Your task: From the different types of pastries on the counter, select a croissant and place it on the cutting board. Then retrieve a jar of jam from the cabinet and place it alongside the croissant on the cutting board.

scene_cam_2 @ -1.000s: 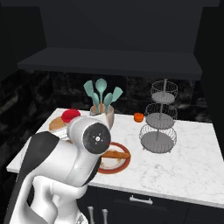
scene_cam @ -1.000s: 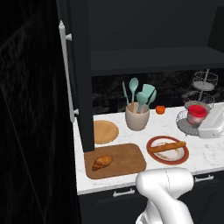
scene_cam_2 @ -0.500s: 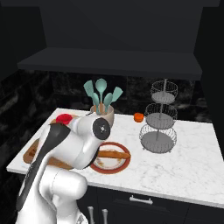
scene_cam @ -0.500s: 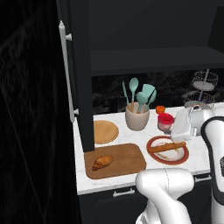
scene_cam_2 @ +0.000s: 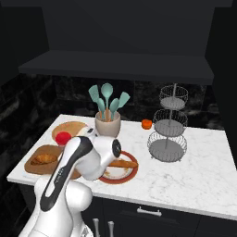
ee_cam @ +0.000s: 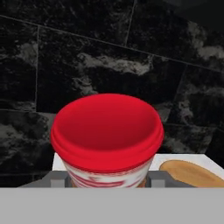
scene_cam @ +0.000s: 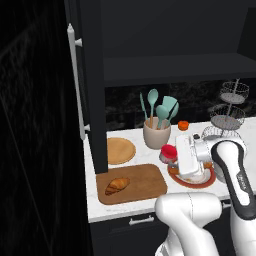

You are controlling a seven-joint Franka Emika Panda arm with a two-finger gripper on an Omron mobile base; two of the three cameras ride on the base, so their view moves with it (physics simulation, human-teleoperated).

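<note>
1. Golden-brown crescent croissant point(scene_cam: 117, 185) already lies on the flat brown wooden cutting board point(scene_cam: 145, 186) in the left base view; red-lidded squat jam jar point(scene_cam: 168, 154) hangs off the white arm's gripper point(scene_cam: 172, 156), above the white marble counter point(scene_cam: 100, 210), just right of the board.
2. From the right base view: same jar point(scene_cam_2: 63, 138) near the round tan plate point(scene_cam_2: 74, 129), board point(scene_cam_2: 37, 167) below.
3. Hand view: jaws clamped on the jar point(ee_cam: 107, 135). Judged mid-carry; next, shift over bare board beside the croissant, lower, release.

I see open board space right of croissant point(scene_cam: 117, 185) on cutting board point(scene_cam: 145, 187), utensil crock point(scene_cam: 157, 134) crowding behind board, round plate point(scene_cam: 120, 150) beside it, cabinet door point(scene_cam: 91, 85) blocking plate's left edge
</note>
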